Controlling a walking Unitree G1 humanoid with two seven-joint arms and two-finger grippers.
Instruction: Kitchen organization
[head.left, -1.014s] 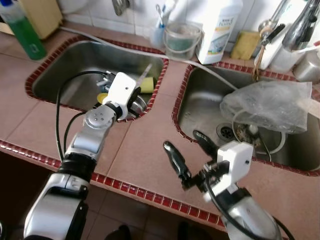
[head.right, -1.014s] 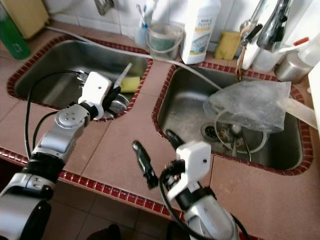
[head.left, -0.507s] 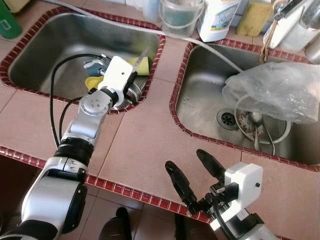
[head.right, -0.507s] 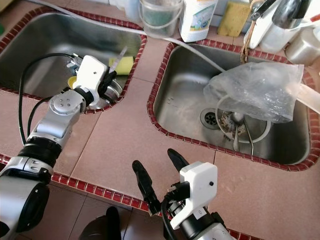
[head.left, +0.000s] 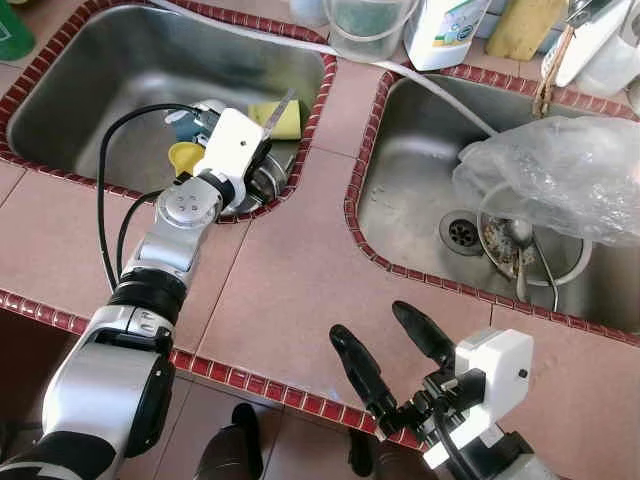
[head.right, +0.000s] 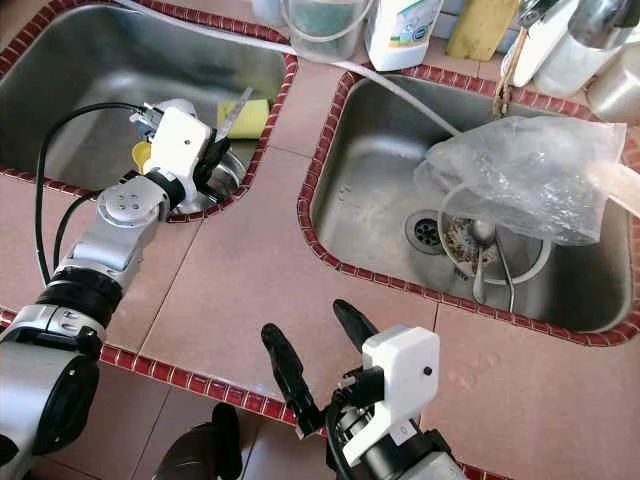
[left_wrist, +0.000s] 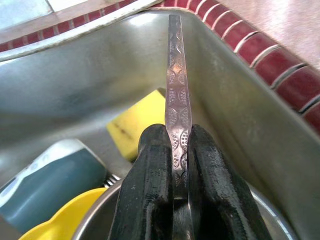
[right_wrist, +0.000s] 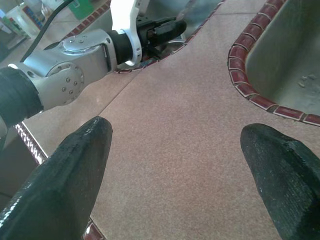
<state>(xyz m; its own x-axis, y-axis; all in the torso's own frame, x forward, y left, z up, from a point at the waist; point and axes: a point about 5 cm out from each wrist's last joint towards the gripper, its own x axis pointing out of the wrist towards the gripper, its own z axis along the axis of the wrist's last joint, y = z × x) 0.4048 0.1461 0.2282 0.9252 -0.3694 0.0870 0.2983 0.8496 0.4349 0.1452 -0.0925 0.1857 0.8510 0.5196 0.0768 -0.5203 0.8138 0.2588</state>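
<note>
Left jaws (left_wrist: 172, 165) clench the patterned metal utensil handle (left_wrist: 176, 85), its long axis running straight out beyond them over the left sink (head.left: 120, 90); right jaws (head.left: 395, 350) hang spread above the bench (head.left: 290, 290), well apart.

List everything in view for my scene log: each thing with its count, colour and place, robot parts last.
Sink basins: two, steel, set in the pink tiled counter.
Utensil handle: one, patterned metal, over the left basin.
Sponge: one, yellow, left basin.
Yellow cup: one, left basin.
Plastic bag: one, clear, over the right basin.
Plate: one, white, right basin, with a spoon.
Detergent bottle: one, white, behind the sinks.
Clear tub: one, behind the sinks.
Left gripper: shut on the utensil handle.
Right gripper: open above the counter's front edge.
</note>
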